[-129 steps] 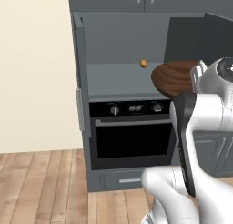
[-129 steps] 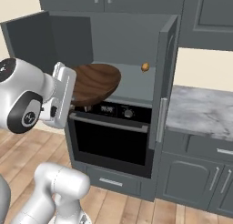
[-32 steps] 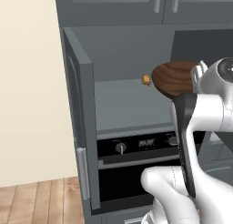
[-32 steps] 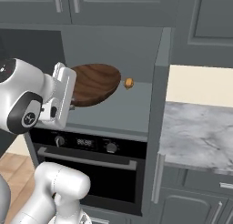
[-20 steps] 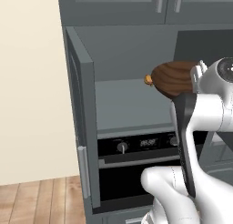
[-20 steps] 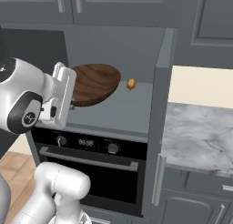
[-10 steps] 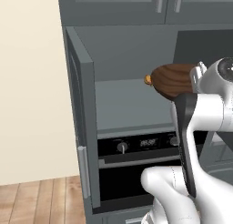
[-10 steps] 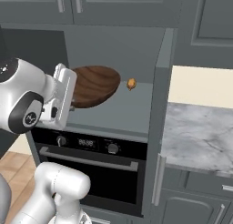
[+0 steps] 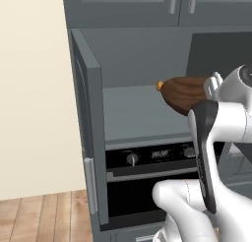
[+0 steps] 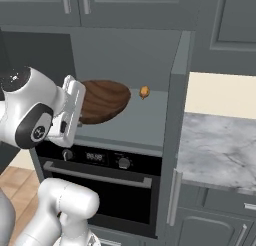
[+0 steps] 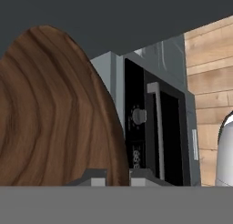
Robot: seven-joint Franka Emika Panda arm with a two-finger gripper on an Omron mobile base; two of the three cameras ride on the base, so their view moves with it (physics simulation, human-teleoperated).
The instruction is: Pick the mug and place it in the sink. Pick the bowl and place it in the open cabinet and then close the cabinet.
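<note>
Bowl (image 10: 102,101) first: a wide, shallow, dark brown wooden dish with ringed grain, held in the air at the mouth of the open cabinet (image 9: 133,113), just over the front of the grey shelf. Its far edge reaches inside the opening; its near edge meets the gripper (image 11: 117,176). A small orange-brown object (image 10: 144,92) sits on the shelf beyond its rim, near but apart.

Judging by the look, the bowl is stiff and fairly light for its width, unlikely to break, though smooth turned wood may slide in a thin pinch. Its rim is the natural place to hold, and the wide body hanging off 1 edge will want to lever downward, so the grip needs to stay firm until the base rests flat.

In the hand view, the 2 dark fingertips (image 11: 93,177) rise at the bottom with the bowl's edge between them; the jaws are pinched nearly together on that rim, grasping the bowl. The dish stretches away from the fingers, edge-on to the wrist.

Around this, the left door (image 9: 88,137) and right door (image 10: 175,135) of the cabinet stand swung open. Below the shelf sits a black oven (image 10: 100,190) with knobs and a bar handle, and a marble counter (image 10: 220,150) lies to the right.
</note>
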